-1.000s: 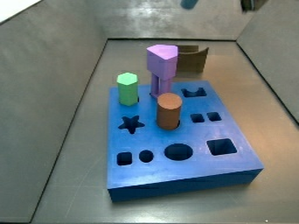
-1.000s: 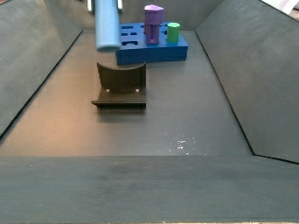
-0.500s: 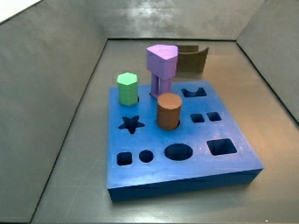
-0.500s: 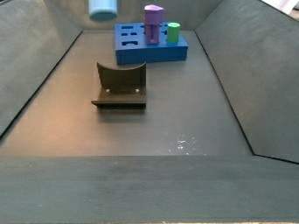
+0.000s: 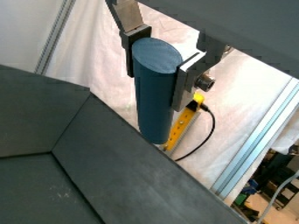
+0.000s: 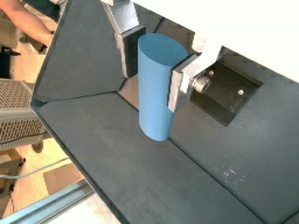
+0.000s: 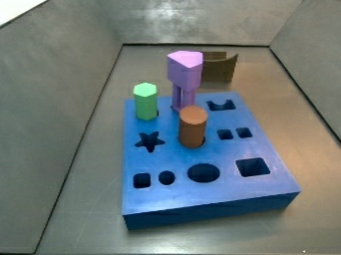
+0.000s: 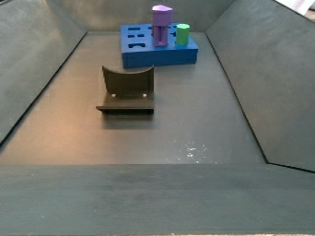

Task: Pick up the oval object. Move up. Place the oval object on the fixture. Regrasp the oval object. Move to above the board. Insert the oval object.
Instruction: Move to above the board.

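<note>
In a wrist view, the gripper [image 5: 162,54] has its 2 silver fingers [image 5: 132,35] closed against opposite sides of the oval object [image 5: 156,92], gripping it near its upper end. The peg hangs upright from the jaws, most of its length reaching out past the fingertips, with its flat oval end face showing between the plates. Behind the peg lie the dark enclosure wall and, beyond it, a yellow strip and a black cable.

In the other wrist picture the gripper [image 6: 152,52] again pinches the oval object [image 6: 156,87] between its plates, and the peg extends well beyond them toward the dark floor [image 6: 140,157] without touching it. A dark square plate with two small screws sits on the floor just beside the peg.

In a side view, neither the gripper nor the oval object appears. The board [image 7: 200,164] lies on the floor with 3 pegs standing in it: a purple peg [image 7: 184,78] at the far end, a green peg [image 7: 146,101] beside it and an orange-brown cylinder [image 7: 192,127] nearer the board's middle. The fixture [image 7: 221,69] stands just beyond the board's far edge, partly hidden by the purple peg.

In the remaining side view, the fixture [image 8: 125,90] stands on the floor on the near side of the board [image 8: 157,48], apart from it. The purple peg [image 8: 161,23] and green peg [image 8: 181,34] rise from the board. The gripper and oval object are out of frame here too.
</note>
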